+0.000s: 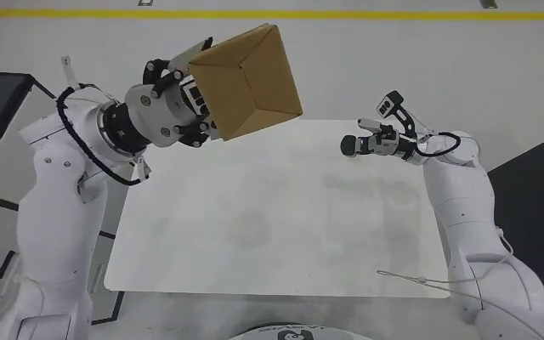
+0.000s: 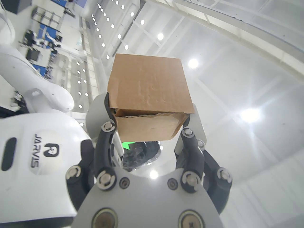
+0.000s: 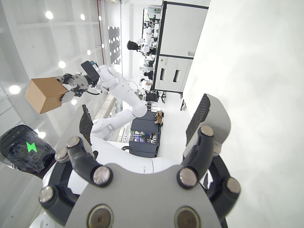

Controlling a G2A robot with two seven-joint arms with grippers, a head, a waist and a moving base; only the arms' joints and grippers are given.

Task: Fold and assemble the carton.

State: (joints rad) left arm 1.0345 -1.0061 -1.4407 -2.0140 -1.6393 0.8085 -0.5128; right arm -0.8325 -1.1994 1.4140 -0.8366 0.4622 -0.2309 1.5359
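Observation:
A brown cardboard carton (image 1: 246,81), formed into a box, is held high above the table's far left corner. My left gripper (image 1: 197,98) is shut on one end of the carton (image 2: 148,98), its fingers (image 2: 108,110) clamped on both sides, the box pointing up at the ceiling. In the right wrist view the carton (image 3: 44,94) hangs far off in the left gripper (image 3: 66,88). My right gripper (image 1: 364,136) hovers open near the table's far right edge, nothing between its fingers (image 3: 198,117).
The white table (image 1: 280,212) lies bare below both arms. A thin cable (image 1: 416,279) rests at its near right corner. A dark object (image 1: 13,89) stands off the table at the far left.

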